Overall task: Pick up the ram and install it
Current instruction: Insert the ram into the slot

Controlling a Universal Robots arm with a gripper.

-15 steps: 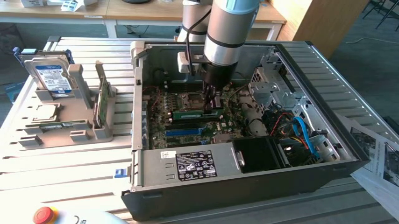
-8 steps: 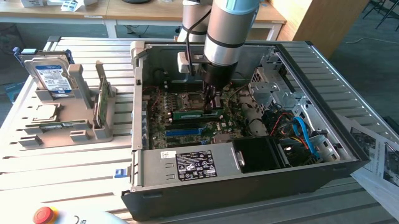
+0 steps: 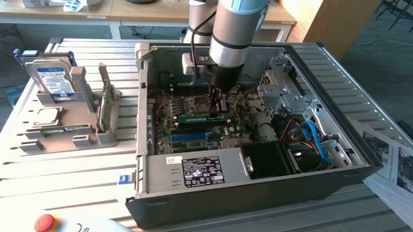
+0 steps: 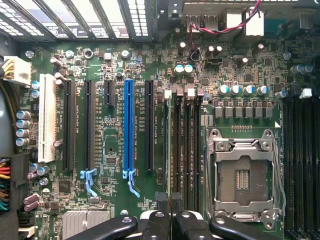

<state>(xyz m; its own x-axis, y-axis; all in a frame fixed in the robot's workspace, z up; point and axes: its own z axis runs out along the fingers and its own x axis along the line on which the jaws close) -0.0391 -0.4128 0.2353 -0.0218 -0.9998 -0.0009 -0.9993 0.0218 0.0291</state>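
Near the middle of the motherboard (image 3: pixel 187 130), in the bank of memory slots (image 4: pixel 182 145) between the blue expansion slot (image 4: pixel 128 130) and the open, bare processor socket (image 4: pixel 245 175), the fingertips (image 4: pixel 162 202) are pressed together. The gripper (image 3: pixel 217 110) comes straight down on the top edge of the ram (image 3: pixel 193 118). The ram stands on edge along its slot, closer to the case's back wall than to its power-supply end. I cannot tell whether the fingers pinch the stick or only bear on it.

The stick looks lined up with its slot, so I judge the work to be at seating. That is best done with a push straight down, with no twist, and with the stick kept level so both ends go home and neither end rides up. The latches at the slot ends are too small to read.

The computer case (image 3: pixel 361 159) lies open on the slatted table (image 3: pixel 71 169). It holds the motherboard, a labelled power supply (image 3: pixel 203 171) along its near edge, and a drive cage with blue cables (image 3: pixel 313 135) at the exterior view's right.

Well apart, toward the table's edge at the exterior view's left, a grey holder (image 3: pixel 84 137) carries a hard drive (image 3: pixel 55 79) standing upright. A square processor chip (image 3: pixel 42 116) lies flat in front of the drive, and what looks like another green stick (image 3: pixel 105 104) stands on edge.
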